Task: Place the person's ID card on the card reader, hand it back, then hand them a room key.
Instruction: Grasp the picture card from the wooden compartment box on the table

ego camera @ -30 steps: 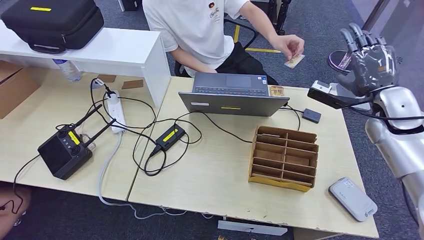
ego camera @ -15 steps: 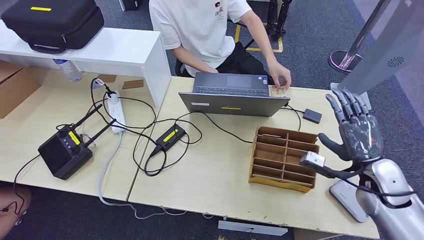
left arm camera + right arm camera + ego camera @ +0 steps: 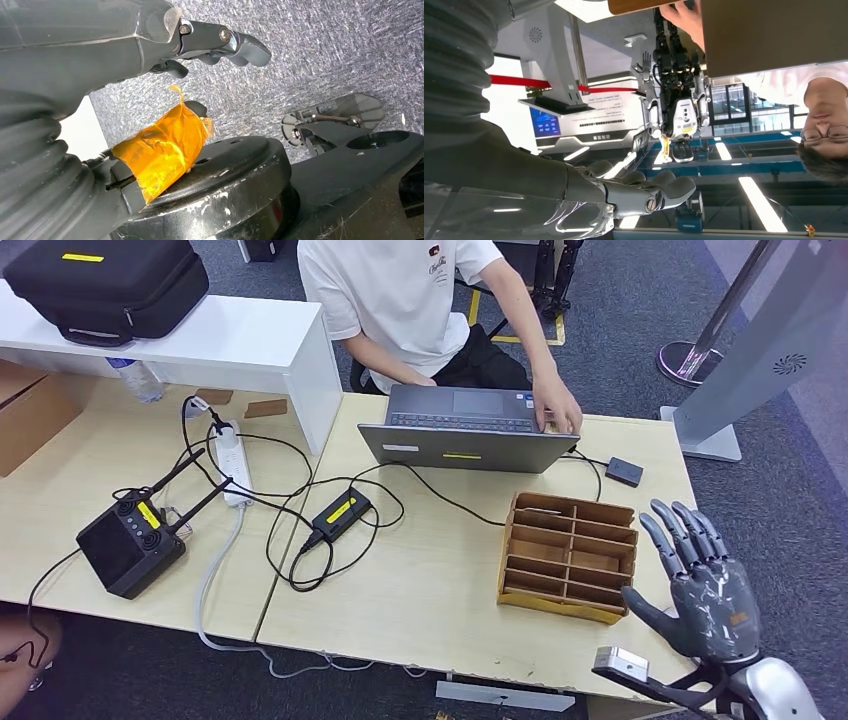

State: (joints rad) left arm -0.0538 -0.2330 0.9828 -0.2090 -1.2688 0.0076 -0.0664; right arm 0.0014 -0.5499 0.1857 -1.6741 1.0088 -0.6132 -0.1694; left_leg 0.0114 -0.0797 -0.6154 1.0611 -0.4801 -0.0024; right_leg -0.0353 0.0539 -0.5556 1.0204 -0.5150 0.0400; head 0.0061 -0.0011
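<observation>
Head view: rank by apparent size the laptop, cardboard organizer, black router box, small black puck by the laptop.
1. laptop
2. cardboard organizer, close to the laptop in footprint
3. black router box
4. small black puck, clearly smallest

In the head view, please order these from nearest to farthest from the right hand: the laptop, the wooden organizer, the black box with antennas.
From the right hand:
1. Wooden organizer, just beside it on the right table.
2. Laptop, at the far edge before the person.
3. Black box with antennas, on the left table.
</observation>
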